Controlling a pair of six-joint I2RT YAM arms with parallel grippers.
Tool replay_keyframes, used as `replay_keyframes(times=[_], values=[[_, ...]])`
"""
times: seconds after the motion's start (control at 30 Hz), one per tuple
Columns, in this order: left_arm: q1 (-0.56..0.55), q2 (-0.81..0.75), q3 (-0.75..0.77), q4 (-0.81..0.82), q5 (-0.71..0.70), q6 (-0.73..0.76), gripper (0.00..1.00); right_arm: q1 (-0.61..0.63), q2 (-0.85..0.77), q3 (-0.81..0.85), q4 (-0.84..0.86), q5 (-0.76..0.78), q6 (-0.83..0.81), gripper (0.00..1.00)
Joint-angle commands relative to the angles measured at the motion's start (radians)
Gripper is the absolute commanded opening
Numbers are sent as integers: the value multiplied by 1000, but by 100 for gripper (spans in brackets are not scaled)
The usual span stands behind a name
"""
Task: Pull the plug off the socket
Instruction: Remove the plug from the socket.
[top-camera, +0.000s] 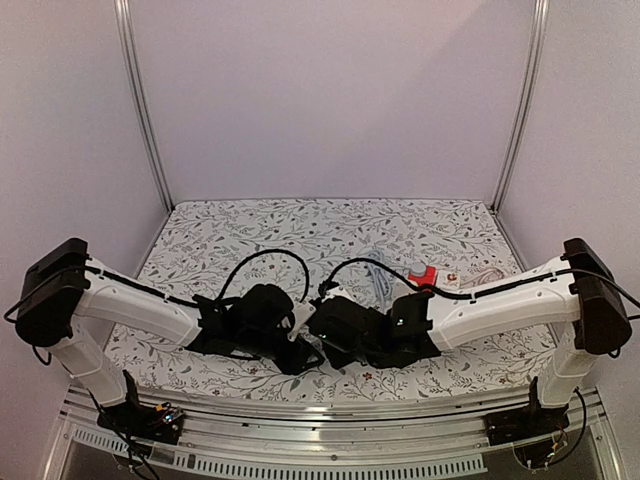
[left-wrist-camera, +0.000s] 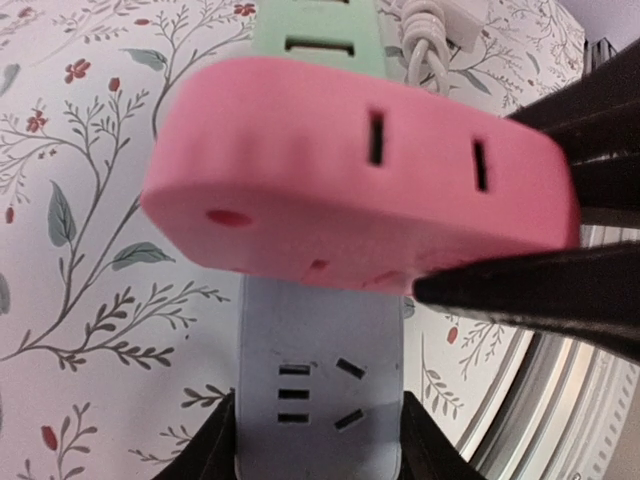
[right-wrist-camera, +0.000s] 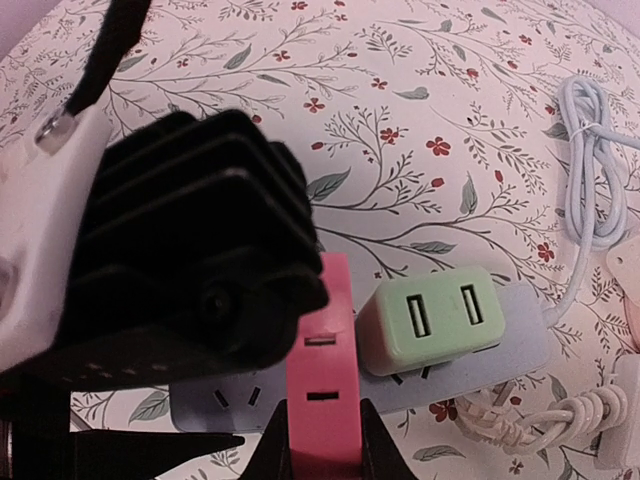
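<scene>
flowered cloth (top-camera: 250, 225) lies flat inside plain white walls (top-camera: 330, 90) with metal corner posts (top-camera: 143, 100). left gripper (left-wrist-camera: 318, 440) clamps the grey power strip (left-wrist-camera: 318, 340); right gripper (right-wrist-camera: 322, 440) clamps the pink plug (right-wrist-camera: 325, 350), which is off the strip, where a green plug (right-wrist-camera: 430, 318) still sits.

Adapter (right-wrist-camera: 430, 320) on strip (right-wrist-camera: 518, 345), plug (right-wrist-camera: 325, 400) beside it
</scene>
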Motion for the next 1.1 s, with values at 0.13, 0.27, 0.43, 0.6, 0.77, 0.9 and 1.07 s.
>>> replay_keyframes(times=[0.13, 0.27, 0.43, 0.6, 0.77, 0.9, 1.07], values=[[12, -41, -65, -105, -134, 15, 8, -92, -55, -37, 36, -168, 96, 0], [-14, -43, -61, -135, -154, 18, 8, -150, -65, -46, 47, -214, 68, 0], [-14, -58, -64, -137, -166, 27, 8, -130, -37, 3, 16, -177, 15, 0], [6, -57, -58, -131, -137, 4, 8, -26, 5, 38, -4, -33, -14, 0], [27, -79, -65, -146, -117, -13, 8, 44, 9, 23, 16, 30, -22, 0], [30, -103, -81, -124, -91, 5, 8, 30, 18, 45, -67, 51, 35, 0], [10, -109, -79, -155, -192, 19, 8, -79, -37, -27, 4, -84, 98, 0]])
